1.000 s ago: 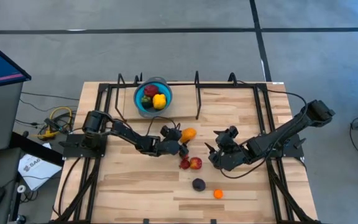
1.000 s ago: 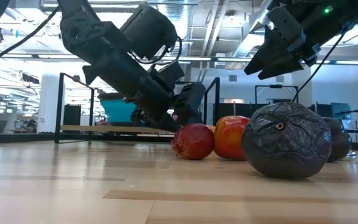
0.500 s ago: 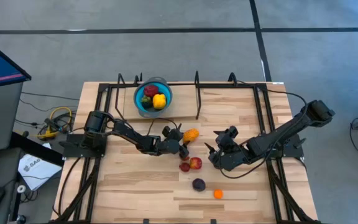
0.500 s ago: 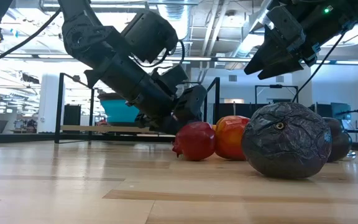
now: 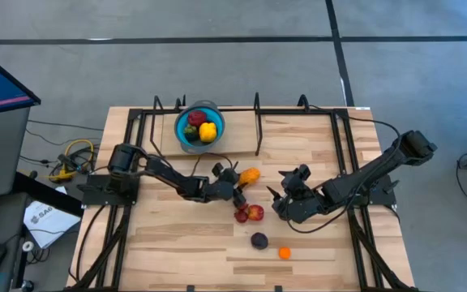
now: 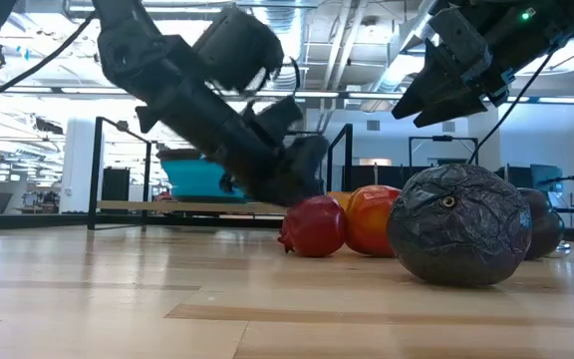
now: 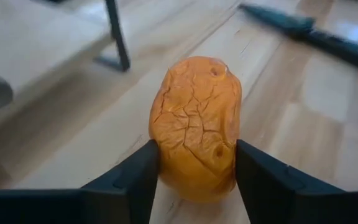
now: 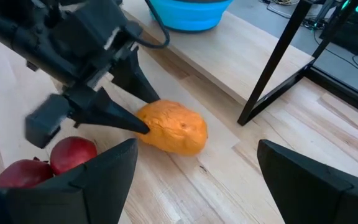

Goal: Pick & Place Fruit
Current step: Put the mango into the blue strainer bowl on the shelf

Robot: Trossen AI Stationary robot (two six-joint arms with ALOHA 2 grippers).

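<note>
We're at the grasp, and the risk is plain: this orange fruit [image 7: 196,127] is lumpy and wrinkled, taller than it is wide between the fingers, so if we lift with the pinch this low on its body it could roll or squirt out and knock into the three red fruits [image 5: 250,213] lying just beside it. A fast swing toward the blue bowl [image 5: 199,127], which already has red and yellow pieces in it, could shake it loose too. Our left gripper [image 5: 239,181] sits near the table's middle with its fingers [image 7: 133,180] closed in on the orange fruit, pressing both flanks while it rests on the wood. Our right gripper [image 5: 280,200] hangs well clear with its fingers spread wide, holding nothing. A dark purple fruit [image 5: 259,240] and a small orange one [image 5: 284,252] wait nearer the front edge.
</note>
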